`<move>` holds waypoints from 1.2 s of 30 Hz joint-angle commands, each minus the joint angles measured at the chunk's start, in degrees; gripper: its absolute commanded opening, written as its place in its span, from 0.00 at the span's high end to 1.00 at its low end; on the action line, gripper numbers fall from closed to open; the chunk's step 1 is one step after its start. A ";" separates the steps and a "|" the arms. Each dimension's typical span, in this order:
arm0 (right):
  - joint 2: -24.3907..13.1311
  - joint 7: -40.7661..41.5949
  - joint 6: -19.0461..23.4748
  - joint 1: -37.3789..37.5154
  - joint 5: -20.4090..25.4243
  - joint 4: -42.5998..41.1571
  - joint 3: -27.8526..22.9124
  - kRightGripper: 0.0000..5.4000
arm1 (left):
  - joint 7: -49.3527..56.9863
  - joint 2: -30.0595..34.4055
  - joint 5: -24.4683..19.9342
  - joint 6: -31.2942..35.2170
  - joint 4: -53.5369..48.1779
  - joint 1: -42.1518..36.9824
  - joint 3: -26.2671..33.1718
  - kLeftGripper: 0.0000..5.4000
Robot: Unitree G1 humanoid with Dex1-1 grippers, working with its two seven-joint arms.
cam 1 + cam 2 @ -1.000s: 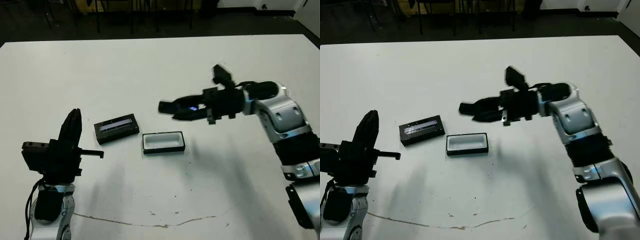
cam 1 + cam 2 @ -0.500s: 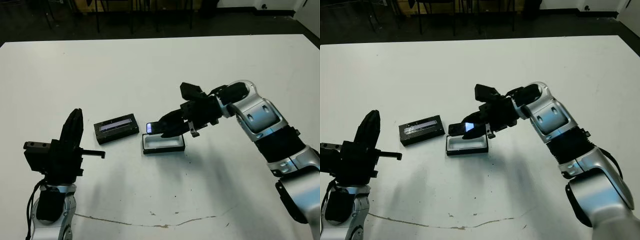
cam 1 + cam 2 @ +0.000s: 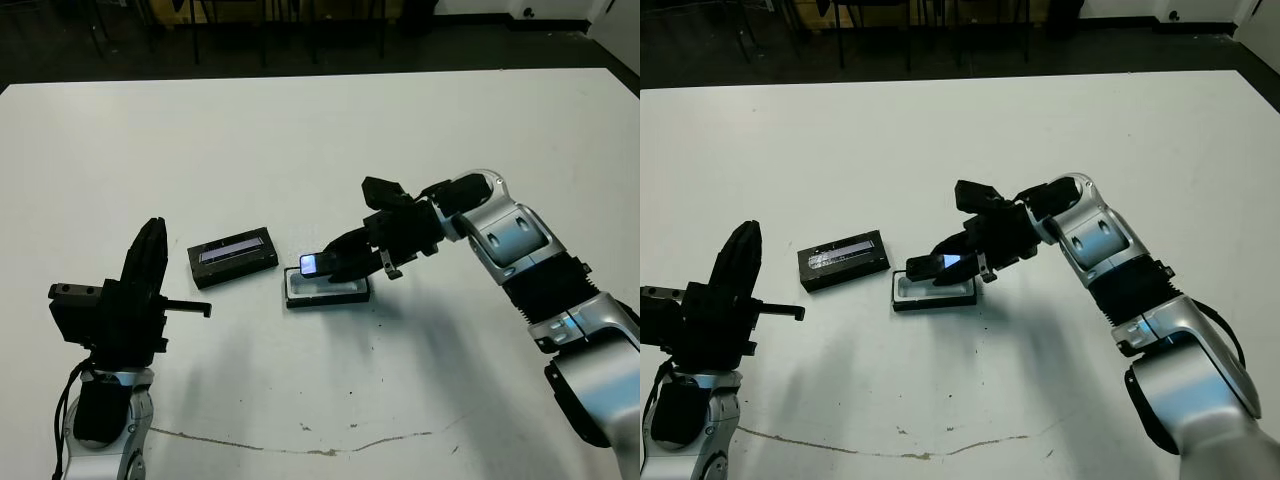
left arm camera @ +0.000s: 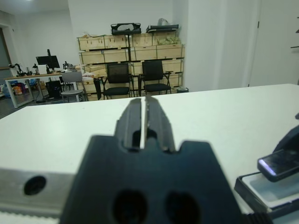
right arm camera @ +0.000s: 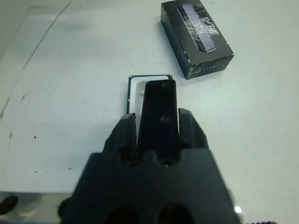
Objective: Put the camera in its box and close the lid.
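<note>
Camera lowered to box mouth
right gripper (image 3: 335,266) clamped on camera (image 3: 318,265), now just above box (image 3: 327,288); left gripper (image 4: 144,122) closed, empty; release next

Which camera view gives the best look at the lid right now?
The right wrist view: the lid is close up at the top of the frame, its top strip and side plain. Both eye views show it small, lying beside the box. The left wrist view misses it.
</note>
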 commanded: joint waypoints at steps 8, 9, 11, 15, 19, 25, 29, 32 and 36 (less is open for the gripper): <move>-0.15 2.95 1.44 -0.64 -1.05 -0.53 0.45 0.83 | 0.46 0.11 -0.03 0.77 1.07 1.62 -0.60 1.00; -0.29 2.84 1.40 -0.53 -1.33 -1.09 0.57 0.83 | 0.46 0.10 -0.09 0.84 1.06 1.63 -0.65 1.00; -0.43 2.74 0.73 -0.22 -1.61 -1.68 0.60 0.83 | 0.50 0.05 -0.17 0.97 0.98 1.71 -0.79 1.00; -0.36 2.33 0.21 0.29 -1.97 -2.12 0.40 0.83 | 0.36 0.22 -0.11 0.19 1.34 1.83 -0.80 1.00; -0.07 2.34 1.08 0.26 -2.29 -1.29 0.66 0.83 | 0.35 0.27 -0.16 -0.07 1.43 1.98 -0.68 1.00; 0.19 1.74 -2.67 0.75 -3.76 0.33 1.10 0.83 | 0.40 0.02 -0.39 -0.52 1.47 2.26 -0.80 1.00; 0.22 1.22 -1.84 0.85 -4.66 0.61 1.41 0.83 | 0.41 0.13 -0.16 -0.86 1.73 2.32 -0.81 1.00; 0.17 0.70 -2.21 1.03 -5.44 0.48 1.57 0.83 | 0.49 0.10 -0.18 -0.54 1.64 2.39 -0.86 1.00; 0.20 1.03 -4.10 1.31 -5.93 0.44 1.71 0.83 | 0.63 0.04 0.00 -0.56 1.78 2.41 -0.88 1.00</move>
